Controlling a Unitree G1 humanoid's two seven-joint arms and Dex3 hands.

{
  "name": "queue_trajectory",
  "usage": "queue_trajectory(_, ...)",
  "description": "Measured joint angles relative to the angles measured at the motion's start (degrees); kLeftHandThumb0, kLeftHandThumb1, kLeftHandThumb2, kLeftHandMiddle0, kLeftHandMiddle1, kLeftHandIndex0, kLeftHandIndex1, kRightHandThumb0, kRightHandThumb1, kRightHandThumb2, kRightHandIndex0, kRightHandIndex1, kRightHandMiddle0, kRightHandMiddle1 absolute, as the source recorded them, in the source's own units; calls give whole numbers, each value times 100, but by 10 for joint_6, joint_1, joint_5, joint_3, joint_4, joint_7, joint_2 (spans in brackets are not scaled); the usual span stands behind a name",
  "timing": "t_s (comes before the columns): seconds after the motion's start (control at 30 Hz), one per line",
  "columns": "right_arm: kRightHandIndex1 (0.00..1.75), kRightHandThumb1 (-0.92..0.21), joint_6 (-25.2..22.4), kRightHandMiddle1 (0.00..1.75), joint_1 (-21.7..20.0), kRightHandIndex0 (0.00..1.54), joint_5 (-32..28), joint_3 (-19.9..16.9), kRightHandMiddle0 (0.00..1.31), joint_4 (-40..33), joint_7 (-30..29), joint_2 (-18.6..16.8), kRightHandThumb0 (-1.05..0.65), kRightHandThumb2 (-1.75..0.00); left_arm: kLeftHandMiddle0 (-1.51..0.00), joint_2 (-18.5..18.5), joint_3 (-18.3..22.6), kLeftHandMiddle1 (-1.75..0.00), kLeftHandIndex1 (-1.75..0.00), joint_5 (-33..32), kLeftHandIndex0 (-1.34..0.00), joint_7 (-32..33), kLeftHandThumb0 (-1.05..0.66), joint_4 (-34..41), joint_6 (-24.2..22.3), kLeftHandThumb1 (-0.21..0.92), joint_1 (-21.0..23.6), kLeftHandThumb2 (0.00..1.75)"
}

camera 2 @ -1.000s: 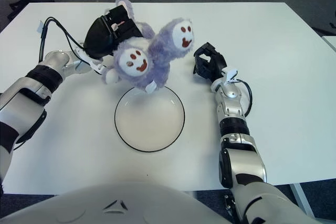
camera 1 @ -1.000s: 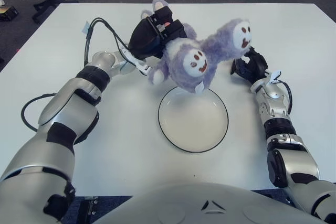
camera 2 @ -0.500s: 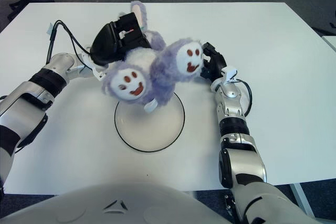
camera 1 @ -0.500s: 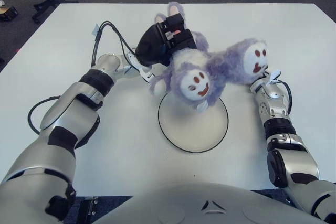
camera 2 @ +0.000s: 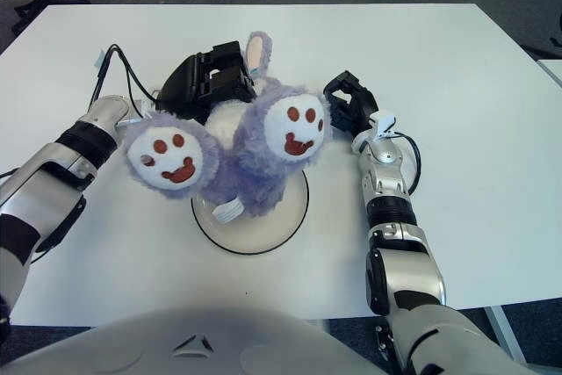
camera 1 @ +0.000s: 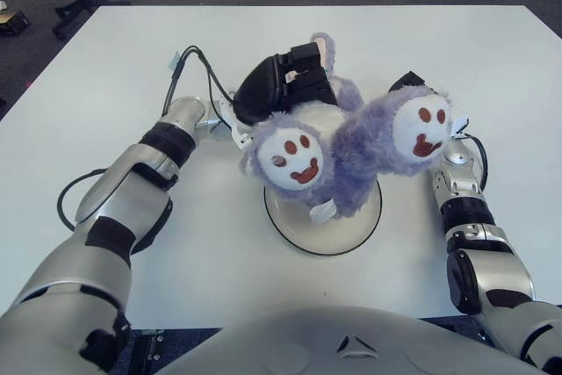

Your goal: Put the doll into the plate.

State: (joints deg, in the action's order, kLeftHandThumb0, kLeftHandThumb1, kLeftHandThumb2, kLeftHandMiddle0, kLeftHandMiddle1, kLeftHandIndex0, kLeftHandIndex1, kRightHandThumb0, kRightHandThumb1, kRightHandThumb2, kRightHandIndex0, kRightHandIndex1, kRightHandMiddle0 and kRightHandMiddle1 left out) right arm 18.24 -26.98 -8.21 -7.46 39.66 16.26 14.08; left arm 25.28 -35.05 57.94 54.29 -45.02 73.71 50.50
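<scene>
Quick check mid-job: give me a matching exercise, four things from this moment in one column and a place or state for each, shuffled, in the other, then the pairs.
Things:
1. doll
2. plate
3. left hand
4. right hand

States:
A. white with a dark rim, flat on the table, partly covered
B. holds nothing, shows beside the doll's right side
C. purple plush with two smiling faces, held over the plate
D. gripping the doll across its front

Pairs: 1-C, 2-A, 3-D, 4-B
</scene>
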Motion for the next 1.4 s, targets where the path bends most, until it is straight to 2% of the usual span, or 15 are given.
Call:
queue_trajectory(0.2, 175, -71, 0, 175, 0, 85, 0, 0, 33, 1, 0, 0, -38, -80, -89, 4, 1, -175, -175, 14, -69, -19, 1, -5, 4, 85, 0, 16)
queue_trajectory(0.4, 175, -71, 0, 175, -1, 85, 0, 0, 34, 2, 0, 0, -38, -80, -89, 17, 1, -175, -175, 58, -69, -18, 2, 34, -43, 86, -4, 15)
queue_trajectory(0.57, 175, -70, 0, 175, -2, 85, 0, 0, 34, 3, 0, 0, -38, -80, -89, 21, 1, -175, -175, 67, -69, -11, 2, 45, -55, 86, -11, 14)
queue_trajectory(1.07, 175, -70, 0, 175, -2, 86, 0, 0, 34, 3, 2, 0, -38, -81, -88, 23, 1, -175, -175, 68, -67, -12, 2, 55, -46, 87, -18, 13)
queue_trajectory(1.4, 175, -70, 0, 175, -2, 86, 0, 0, 34, 4, 5, 0, -38, -81, -87, 28, 1, -175, -175, 64, -65, -50, 1, 64, -42, 88, -18, 12)
